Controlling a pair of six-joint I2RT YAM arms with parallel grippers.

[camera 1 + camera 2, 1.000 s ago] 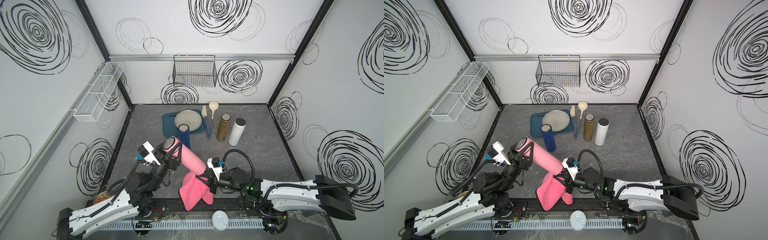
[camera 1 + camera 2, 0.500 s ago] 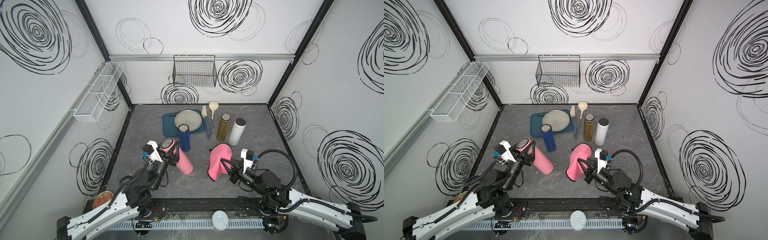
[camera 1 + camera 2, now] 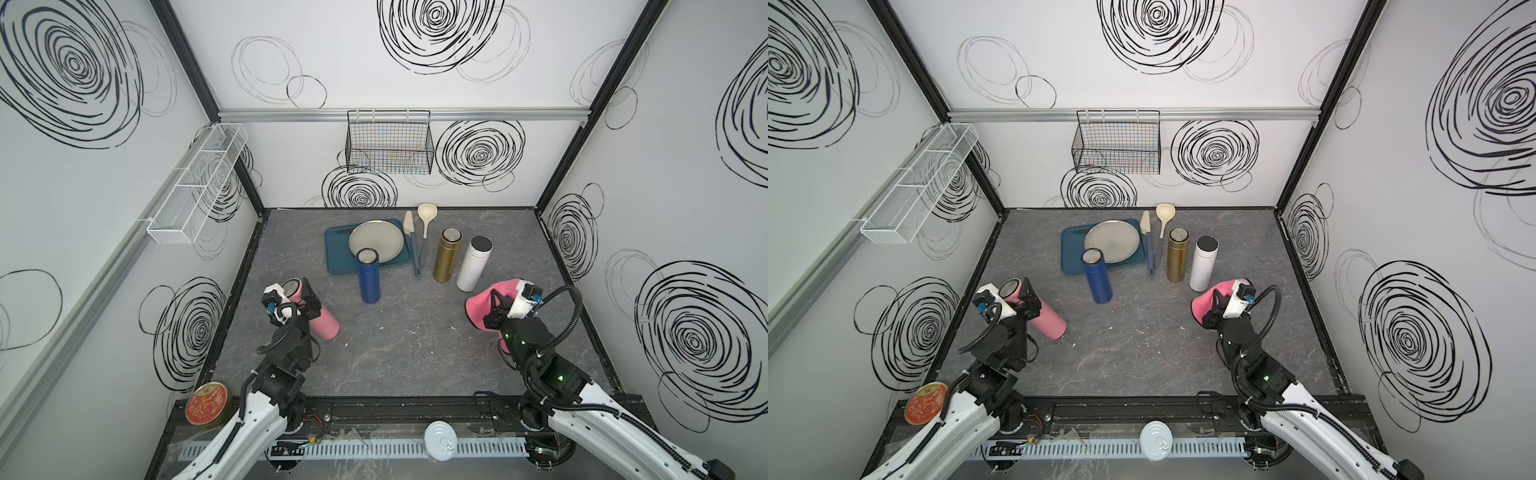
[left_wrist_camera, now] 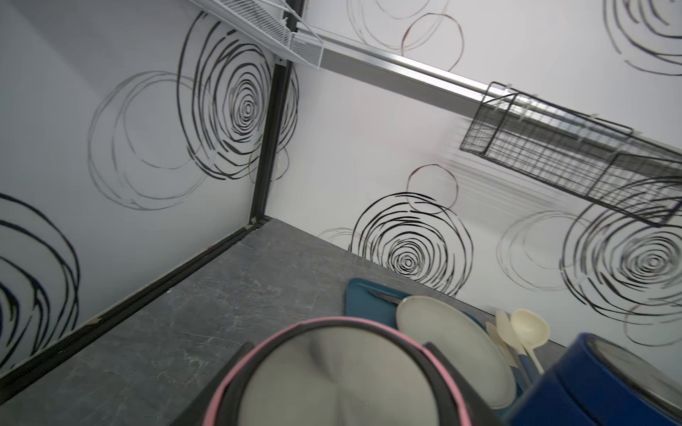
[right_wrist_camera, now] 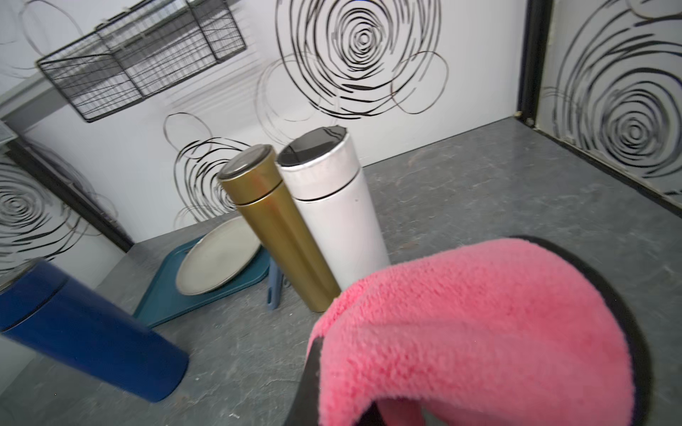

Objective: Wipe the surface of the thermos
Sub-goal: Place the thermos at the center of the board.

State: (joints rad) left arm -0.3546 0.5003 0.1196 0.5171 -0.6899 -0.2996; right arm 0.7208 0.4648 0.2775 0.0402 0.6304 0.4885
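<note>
The pink thermos (image 3: 322,324) is leaning tilted at the left side of the desk (image 3: 415,353), the left claw (image 3: 306,302) gripping it near the cap. Well apart, the right claw (image 3: 490,309) is clamping a pink cloth (image 3: 476,309) beside the white thermos (image 3: 473,266). Nothing is being wiped now; a wipe is calling for bringing them together. The teal tray (image 3: 336,251) is carrying a grey plate (image 3: 376,241); the wall basket (image 3: 388,141) is looking empty.

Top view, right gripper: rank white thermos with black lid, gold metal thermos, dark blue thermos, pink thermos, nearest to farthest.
From the right gripper, shut on the pink cloth:
1. white thermos, black lid, just beyond it.
2. gold metal thermos, beside the white one.
3. dark blue thermos, mid-table.
4. pink thermos, opposite side, held by the left gripper.
</note>
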